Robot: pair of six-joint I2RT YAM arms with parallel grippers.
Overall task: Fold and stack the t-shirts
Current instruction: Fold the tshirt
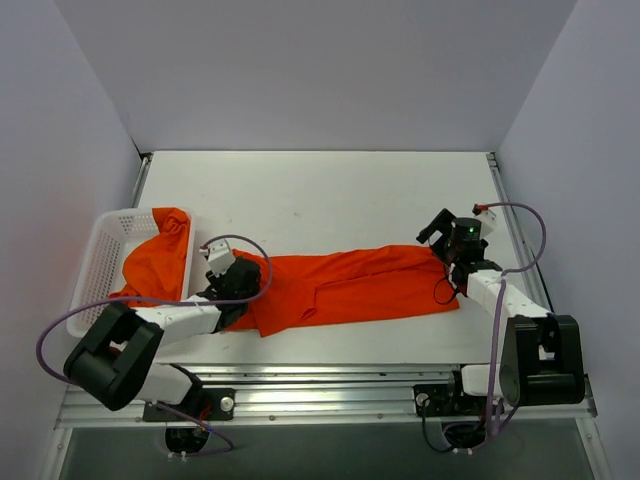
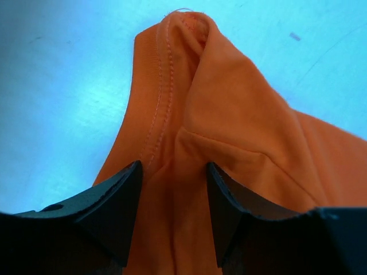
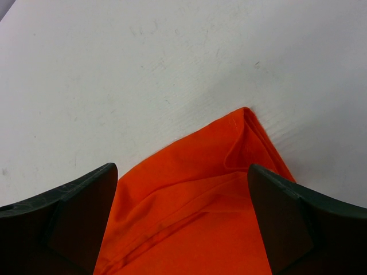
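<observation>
One orange-red t-shirt (image 1: 350, 288) lies folded into a long band across the table's middle. My left gripper (image 1: 248, 282) is at the band's left end. In the left wrist view its jaws (image 2: 173, 175) are closing on a bunched ridge of this t-shirt (image 2: 218, 114), with a stitched hem rising ahead. My right gripper (image 1: 437, 238) is at the band's right end. In the right wrist view it (image 3: 180, 175) is open, its jaws straddling the shirt's folded corner (image 3: 241, 143), not pinching it. A second orange-red t-shirt (image 1: 160, 255) lies crumpled in the basket.
A white perforated basket (image 1: 100, 250) stands at the table's left edge, with the second shirt lying along its right side. Grey walls close in the back and both sides. Purple cables loop over both arms.
</observation>
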